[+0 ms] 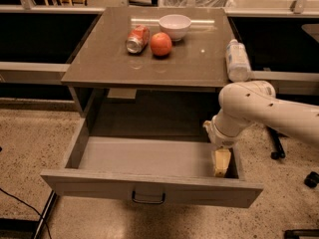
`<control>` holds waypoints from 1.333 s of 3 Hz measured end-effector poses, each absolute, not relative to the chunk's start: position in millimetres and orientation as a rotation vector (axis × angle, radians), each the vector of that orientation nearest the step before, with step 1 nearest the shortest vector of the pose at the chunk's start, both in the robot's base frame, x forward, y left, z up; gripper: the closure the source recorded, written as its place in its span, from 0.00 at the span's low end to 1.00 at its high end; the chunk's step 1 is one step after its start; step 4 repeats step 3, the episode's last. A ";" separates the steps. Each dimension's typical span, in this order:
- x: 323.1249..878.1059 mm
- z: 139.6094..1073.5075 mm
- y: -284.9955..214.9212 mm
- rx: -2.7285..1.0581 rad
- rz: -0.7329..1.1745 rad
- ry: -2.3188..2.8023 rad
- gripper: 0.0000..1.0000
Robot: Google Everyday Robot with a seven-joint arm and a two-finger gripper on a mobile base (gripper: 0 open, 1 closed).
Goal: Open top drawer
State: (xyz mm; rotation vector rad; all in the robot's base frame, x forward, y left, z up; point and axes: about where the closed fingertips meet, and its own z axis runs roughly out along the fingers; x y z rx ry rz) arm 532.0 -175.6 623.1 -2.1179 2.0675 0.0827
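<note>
The top drawer (149, 189) is a wide grey shallow box, pulled far out from under the brown table top (104, 63). Its inside shows nothing in it but a light flat piece at the back left and the gripper's tip. A small dark bail handle (148, 199) sits centred on its front. My gripper (221, 163) reaches down inside the drawer at its right end, just behind the front panel. The white arm (259, 108) comes in from the right. The lower drawers are hidden beneath the open one.
On the table top lie a red can (137, 38), an orange fruit (160, 44), a white bowl (175, 26) and a clear bottle (237, 59) at the right edge. Chair casters (277, 154) stand on the floor at right. A black cable (25, 203) runs at lower left.
</note>
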 end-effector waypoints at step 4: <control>528.8 704.2 -190.3 -2.087 0.091 1.963 0.00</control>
